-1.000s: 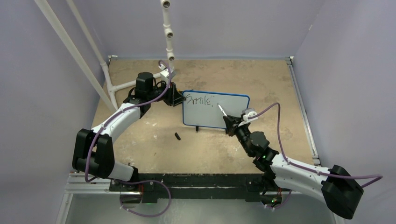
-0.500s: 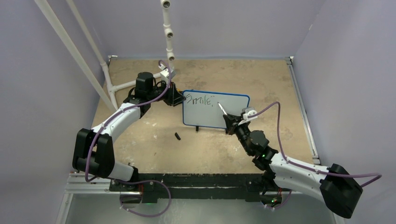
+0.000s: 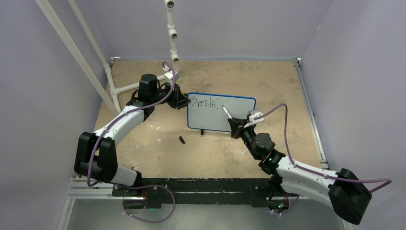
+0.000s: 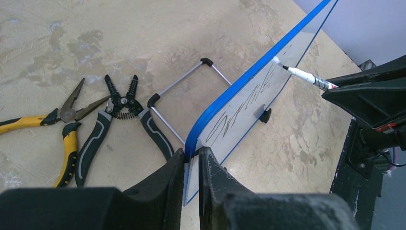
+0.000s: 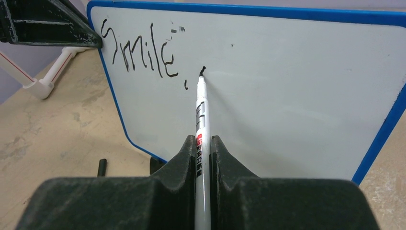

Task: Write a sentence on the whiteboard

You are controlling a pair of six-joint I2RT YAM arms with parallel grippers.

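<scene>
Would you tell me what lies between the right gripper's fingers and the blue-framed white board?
A thin white marker, held in the right fingers, its black tip touching the blue-framed whiteboard; the right wrist view shows it.

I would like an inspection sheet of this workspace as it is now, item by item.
Surface: tan table, stained and scuffed.
Job's things: whiteboard upright; writing reads "Smile,"; marker tip at the board after the comma.
Clutter: yellow pliers and wire strippers behind the whiteboard; small black piece in front.
Tools: left tool shut on the whiteboard's edge; right tool shut on the marker.
Cables: purple cable along each arm.
Surroundings: lilac walls, white pipes.
</scene>
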